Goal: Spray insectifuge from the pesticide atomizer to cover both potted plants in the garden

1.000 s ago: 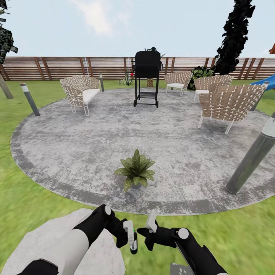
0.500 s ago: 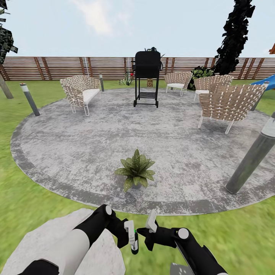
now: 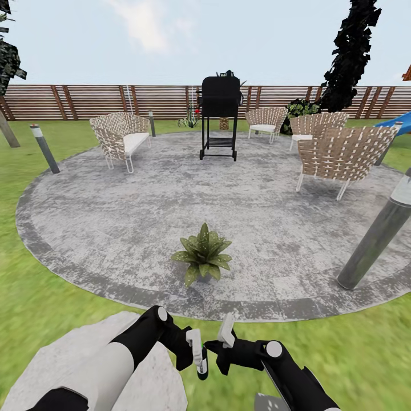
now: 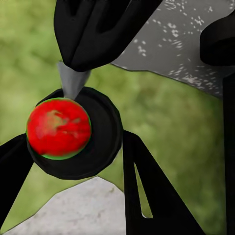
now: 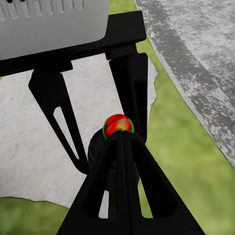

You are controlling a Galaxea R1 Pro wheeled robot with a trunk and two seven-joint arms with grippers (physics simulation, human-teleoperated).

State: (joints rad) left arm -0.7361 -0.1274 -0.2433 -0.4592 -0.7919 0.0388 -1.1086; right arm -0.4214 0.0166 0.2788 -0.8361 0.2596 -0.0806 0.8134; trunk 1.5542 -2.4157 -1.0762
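Observation:
My left gripper [image 3: 197,351] is shut on the pesticide atomizer [image 3: 200,365], held low over the lawn in the head view. The left wrist view looks at the bottle end-on: a red cap with a green rim [image 4: 58,128] on a dark round body between the black fingers [image 4: 147,191]. The right gripper [image 3: 224,344] hangs just right of the bottle, its jaws together and holding nothing. In the right wrist view its tips [image 5: 120,142] point at the atomizer [image 5: 117,124]. One potted plant [image 3: 202,255] stands ahead near the patio's front edge. A similar small spiky plant [image 3: 188,121] sits by the fence.
The round grey patio [image 3: 114,217] carries a black grill [image 3: 220,114] and woven chairs [image 3: 342,154] [image 3: 120,137]. Grey bollards stand close on the right [image 3: 374,240] and far left [image 3: 44,148]. A stepping stone [image 3: 68,354] lies under my left arm. The wood fence [image 3: 85,101] closes the back.
The left gripper with the atomizer has shifted very slightly toward the right gripper. The rest of the scene is the same.

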